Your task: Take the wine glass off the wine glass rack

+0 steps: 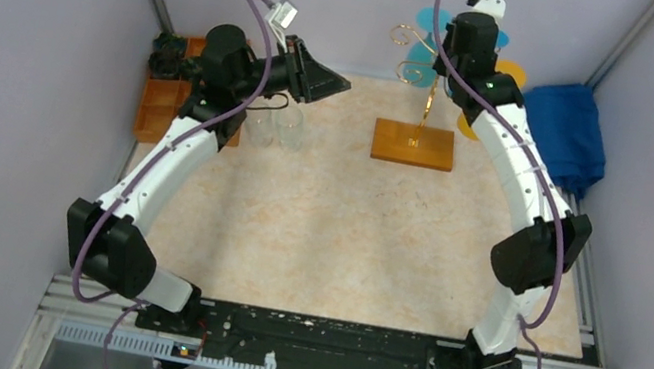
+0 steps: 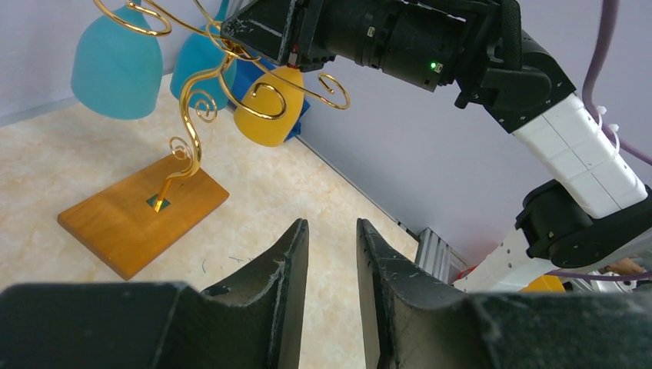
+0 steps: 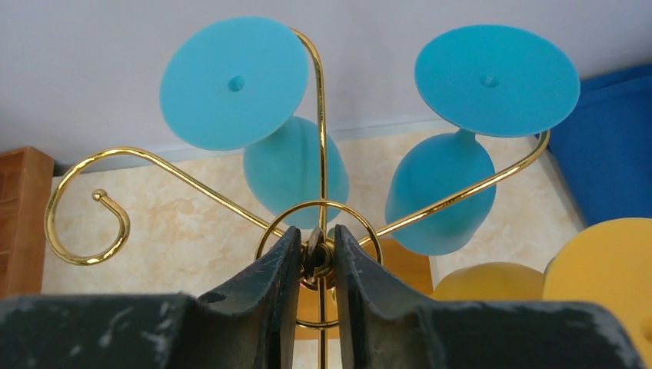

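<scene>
The L gripper (image 2: 332,227) is held over the bench (image 1: 344,238), near clear cups (image 1: 277,125) & an orange tray (image 1: 156,109). Its jaws are set narrow w/ nothing between. Further back, the wine glass rack (image 1: 413,144) is stood on the bench. Its top knob is pinched by the jaws of the R gripper (image 3: 315,234). 2 teal wine glasses (image 3: 438,200) & a yellow wine glass (image 2: 269,115) are hung upside down on its gold arms, none gripped. A blue cloth (image 1: 566,130) is seen at the far R.
</scene>
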Controlling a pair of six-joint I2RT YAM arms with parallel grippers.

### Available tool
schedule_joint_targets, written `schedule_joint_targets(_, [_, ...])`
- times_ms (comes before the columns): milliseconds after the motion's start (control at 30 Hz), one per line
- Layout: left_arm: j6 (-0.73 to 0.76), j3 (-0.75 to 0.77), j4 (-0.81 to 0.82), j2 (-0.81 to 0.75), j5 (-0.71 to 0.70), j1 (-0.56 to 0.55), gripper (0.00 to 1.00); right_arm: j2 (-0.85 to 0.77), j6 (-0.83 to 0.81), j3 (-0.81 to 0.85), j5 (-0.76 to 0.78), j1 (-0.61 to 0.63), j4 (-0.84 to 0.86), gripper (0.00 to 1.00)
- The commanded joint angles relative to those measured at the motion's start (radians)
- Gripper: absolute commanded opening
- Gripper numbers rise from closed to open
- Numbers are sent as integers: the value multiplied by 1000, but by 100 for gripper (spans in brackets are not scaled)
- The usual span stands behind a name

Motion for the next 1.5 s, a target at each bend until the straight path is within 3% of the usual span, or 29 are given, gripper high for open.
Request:
schedule_joint_targets(0, [25, -17, 19, -14, 24, 0, 36, 3, 6, 5, 1, -6, 18, 14])
schedule_joint_targets(67, [26, -21, 16, -16, 19, 1, 35, -14, 7, -19, 1, -7, 35, 1])
schedule_joint_targets(100, [27, -23, 16, -15, 17, 1, 35, -21, 7, -24, 3, -6, 44, 0])
schedule_joint_targets(867, [44, 25, -25, -11, 1, 0, 31, -172, 7, -23, -105, 18, 15, 0])
schedule_joint_targets(1100, [39, 36, -21, -1, 2, 1, 31, -156, -1, 28, -116, 21, -16, 0])
schedule_joint_targets(1467, [39, 53, -20, 13, 0, 2, 30, -90, -9, 249, -168, 26, -124, 0])
